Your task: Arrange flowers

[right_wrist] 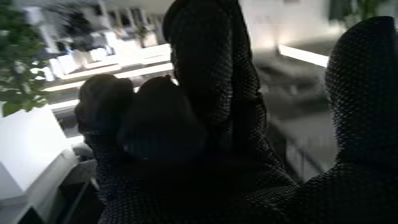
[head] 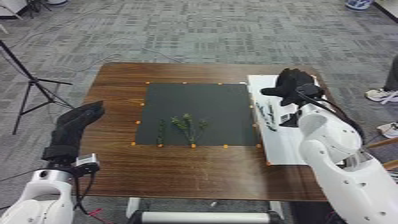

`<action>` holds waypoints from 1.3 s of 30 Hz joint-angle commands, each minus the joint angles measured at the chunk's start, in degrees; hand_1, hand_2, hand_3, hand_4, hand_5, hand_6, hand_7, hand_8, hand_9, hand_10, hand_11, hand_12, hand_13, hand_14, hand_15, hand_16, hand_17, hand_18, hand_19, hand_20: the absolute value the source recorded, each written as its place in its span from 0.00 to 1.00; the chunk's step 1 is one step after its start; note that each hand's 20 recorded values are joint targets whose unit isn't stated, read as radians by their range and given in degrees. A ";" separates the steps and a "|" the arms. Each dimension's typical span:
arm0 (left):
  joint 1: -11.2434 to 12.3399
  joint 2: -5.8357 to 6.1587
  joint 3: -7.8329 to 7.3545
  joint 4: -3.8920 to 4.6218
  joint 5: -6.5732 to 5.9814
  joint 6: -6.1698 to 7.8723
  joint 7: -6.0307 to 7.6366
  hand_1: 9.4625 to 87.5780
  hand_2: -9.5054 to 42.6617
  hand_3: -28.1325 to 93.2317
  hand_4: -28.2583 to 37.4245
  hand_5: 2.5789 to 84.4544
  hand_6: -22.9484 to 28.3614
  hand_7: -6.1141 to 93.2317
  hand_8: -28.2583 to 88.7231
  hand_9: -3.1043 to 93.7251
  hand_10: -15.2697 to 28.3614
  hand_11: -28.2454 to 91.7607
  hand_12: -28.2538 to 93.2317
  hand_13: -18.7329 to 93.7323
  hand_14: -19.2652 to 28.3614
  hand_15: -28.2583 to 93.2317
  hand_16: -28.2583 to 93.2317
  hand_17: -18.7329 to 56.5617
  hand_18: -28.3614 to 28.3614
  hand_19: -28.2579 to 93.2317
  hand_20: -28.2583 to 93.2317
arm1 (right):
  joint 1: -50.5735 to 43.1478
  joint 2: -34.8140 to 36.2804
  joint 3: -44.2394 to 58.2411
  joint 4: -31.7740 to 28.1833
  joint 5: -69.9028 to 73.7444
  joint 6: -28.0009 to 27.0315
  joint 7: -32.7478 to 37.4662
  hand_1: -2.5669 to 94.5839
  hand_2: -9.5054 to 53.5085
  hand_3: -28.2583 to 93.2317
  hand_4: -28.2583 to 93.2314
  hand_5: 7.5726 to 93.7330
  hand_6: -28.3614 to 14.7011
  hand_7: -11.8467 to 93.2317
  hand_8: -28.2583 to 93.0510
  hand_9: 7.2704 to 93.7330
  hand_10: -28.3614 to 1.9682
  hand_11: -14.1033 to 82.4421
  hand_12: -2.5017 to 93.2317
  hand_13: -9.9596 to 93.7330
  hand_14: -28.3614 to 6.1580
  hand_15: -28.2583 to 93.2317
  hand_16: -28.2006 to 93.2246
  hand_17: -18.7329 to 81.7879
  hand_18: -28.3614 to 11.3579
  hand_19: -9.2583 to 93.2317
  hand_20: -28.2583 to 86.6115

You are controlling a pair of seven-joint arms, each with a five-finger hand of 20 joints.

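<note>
From where I'm standing, the job looks to be at the laying-out stage: a thin, straight green stem (head: 161, 132) and a bushier, branching green sprig (head: 187, 128) lie side by side on the dark rectangular mat (head: 191, 100), close to its near edge. The black-gloved right hand (head: 289, 86) is over the far part of the long white board (head: 286, 150), thumb well apart from the loosely bent fingers, gripping nothing that I can see. Slim dark pieces (head: 269, 114) lie on that board, perhaps more stems, and the next move probably calls for lowering to one and pinching it lightly. The board runs near the right edge of the brown wooden table (head: 178, 175), so the roomier way is inward, over the mat. The black-gloved left hand (head: 78, 119), fingers extended, hangs by the left edge, well out of that path.
</note>
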 commanded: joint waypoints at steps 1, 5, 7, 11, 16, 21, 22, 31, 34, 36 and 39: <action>0.06 0.23 -0.12 -0.45 0.21 -1.13 -0.70 0.20 0.07 0.81 0.11 0.54 0.50 0.23 0.17 0.50 0.64 0.39 0.32 0.46 0.75 0.34 0.24 0.23 0.68 0.24 0.33 | 0.42 -2.39 -1.15 3.51 -3.28 -6.26 2.52 0.27 0.00 0.75 0.13 0.80 0.60 0.44 0.19 0.97 0.59 0.59 0.32 0.95 0.74 0.88 0.49 0.75 0.16 1.00 0.67; 0.50 0.21 -0.50 -0.73 0.13 -0.90 -0.67 0.20 0.07 0.81 0.11 0.54 0.50 0.23 0.17 0.50 0.64 0.39 0.32 0.46 0.75 0.34 0.24 0.23 0.68 0.24 0.33 | 2.41 -2.61 -3.03 5.45 -4.61 -10.31 2.91 0.26 0.00 0.74 0.13 0.82 0.60 0.44 0.19 0.98 0.58 0.60 0.33 0.97 0.78 0.88 0.50 0.78 0.18 1.00 0.69; 0.42 0.18 -0.28 -0.71 0.15 -0.91 -0.55 0.20 0.07 0.81 0.11 0.54 0.50 0.23 0.17 0.50 0.64 0.39 0.32 0.46 0.75 0.34 0.24 0.23 0.68 0.24 0.33 | 3.78 -2.83 -3.57 6.43 -5.05 -12.83 2.78 0.24 0.00 0.73 0.13 0.82 0.60 0.43 0.19 0.99 0.58 0.60 0.33 0.97 0.79 0.88 0.50 0.79 0.19 1.00 0.69; 0.62 -0.06 -0.18 -0.85 0.27 -0.99 -0.61 0.20 0.07 0.81 0.11 0.54 0.50 0.23 0.17 0.50 0.64 0.39 0.32 0.46 0.75 0.34 0.24 0.23 0.68 0.24 0.33 | 6.86 -4.52 -4.28 8.32 -5.58 -20.37 3.13 0.20 0.00 0.71 0.14 0.83 0.57 0.40 0.20 0.99 0.55 0.60 0.33 0.98 0.81 0.87 0.51 0.80 0.21 1.00 0.67; 0.74 -0.23 -0.14 -0.95 0.28 -0.90 -0.48 0.20 0.07 0.81 0.11 0.54 0.50 0.23 0.17 0.50 0.64 0.39 0.32 0.46 0.75 0.34 0.24 0.23 0.68 0.24 0.33 | 9.95 -6.25 -6.49 11.59 -8.01 -22.73 4.07 0.16 0.00 0.68 0.14 0.83 0.53 0.36 0.20 0.98 0.53 0.58 0.33 0.99 0.83 0.84 0.52 0.81 0.24 1.00 0.63; 0.79 -0.24 -0.21 -1.02 0.20 -0.92 -0.49 0.20 0.07 0.81 0.11 0.54 0.50 0.23 0.17 0.50 0.64 0.39 0.32 0.46 0.75 0.34 0.24 0.23 0.68 0.24 0.33 | 10.86 -6.34 -7.38 13.00 -8.06 -20.82 5.18 0.17 0.00 0.68 0.13 0.83 0.53 0.36 0.21 0.99 0.53 0.58 0.33 0.99 0.83 0.83 0.51 0.81 0.25 1.00 0.61; 0.82 -0.21 -0.22 -1.02 0.13 -0.86 -0.46 0.20 0.07 0.81 0.11 0.54 0.50 0.23 0.17 0.50 0.64 0.39 0.32 0.46 0.75 0.34 0.24 0.23 0.68 0.24 0.33 | 10.86 -5.91 -7.99 12.98 -7.35 -19.71 6.07 0.17 0.00 0.68 0.13 0.83 0.53 0.36 0.21 0.99 0.53 0.58 0.33 0.99 0.83 0.83 0.51 0.81 0.25 1.00 0.61; 1.12 -0.44 -0.69 -1.22 0.10 -0.81 -0.46 0.20 0.07 0.81 0.11 0.54 0.50 0.23 0.17 0.50 0.64 0.39 0.32 0.46 0.75 0.34 0.24 0.23 0.68 0.24 0.33 | 9.60 -5.85 -8.03 12.90 -7.83 -23.55 5.95 0.31 0.00 0.74 0.14 0.84 0.56 0.37 0.20 1.00 0.57 0.60 0.32 1.00 0.85 0.84 0.48 0.83 0.28 1.00 0.59; 1.13 -0.55 -0.73 -1.25 0.05 -0.76 -0.29 0.20 0.07 0.81 0.11 0.54 0.50 0.23 0.17 0.50 0.64 0.39 0.32 0.46 0.75 0.34 0.24 0.23 0.68 0.24 0.33 | 8.93 -6.03 -8.03 12.91 -7.78 -23.93 5.47 0.31 0.00 0.74 0.14 0.84 0.56 0.38 0.20 1.00 0.57 0.60 0.32 1.00 0.86 0.84 0.48 0.83 0.28 1.00 0.59; 1.12 -0.52 -0.72 -1.24 0.00 -0.82 -0.33 0.20 0.07 0.81 0.11 0.54 0.50 0.23 0.17 0.50 0.64 0.39 0.32 0.46 0.75 0.34 0.24 0.23 0.68 0.24 0.33 | 8.70 -6.05 -8.20 12.89 -7.48 -23.81 5.32 0.31 0.00 0.74 0.14 0.84 0.56 0.38 0.20 1.00 0.57 0.59 0.32 1.00 0.86 0.84 0.48 0.83 0.29 1.00 0.58; 1.08 -0.58 -0.70 -1.25 0.08 -0.96 -0.30 0.20 0.07 0.81 0.11 0.54 0.50 0.23 0.17 0.50 0.64 0.39 0.32 0.46 0.75 0.34 0.24 0.23 0.68 0.24 0.33 | 8.83 -6.06 -8.60 13.01 -7.81 -24.23 5.50 0.32 0.00 0.74 0.14 0.84 0.57 0.38 0.20 1.00 0.57 0.59 0.32 1.00 0.86 0.84 0.47 0.83 0.29 1.00 0.58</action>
